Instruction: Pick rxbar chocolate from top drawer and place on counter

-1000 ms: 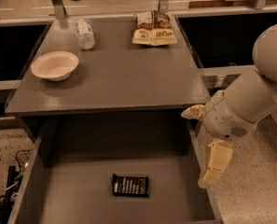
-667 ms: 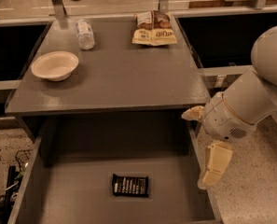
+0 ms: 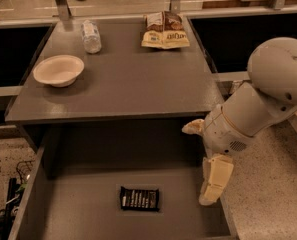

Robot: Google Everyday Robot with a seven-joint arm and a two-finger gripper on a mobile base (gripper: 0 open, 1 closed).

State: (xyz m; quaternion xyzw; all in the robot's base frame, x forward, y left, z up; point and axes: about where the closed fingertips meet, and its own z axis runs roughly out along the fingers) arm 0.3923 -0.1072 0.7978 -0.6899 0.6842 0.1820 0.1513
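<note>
The rxbar chocolate [image 3: 139, 198], a small black wrapper with white lettering, lies flat on the floor of the open top drawer [image 3: 83, 211], near its middle front. My gripper [image 3: 202, 164] hangs over the drawer's right wall, to the right of the bar and above it, not touching it. Its cream fingers [image 3: 215, 179] stand apart, open and empty. The dark grey counter [image 3: 123, 79] lies above and behind the drawer.
On the counter are a white bowl [image 3: 59, 70] at the left, a clear bottle [image 3: 91, 36] lying at the back, and a tan-and-brown snack bag [image 3: 164, 30] at the back right. Black recessed bins [image 3: 243, 39] flank the counter. Cables [image 3: 13, 184] lie on the floor at left.
My gripper and arm have shifted a little to the left and down, toward the drawer's right wall. The bar has not moved.
</note>
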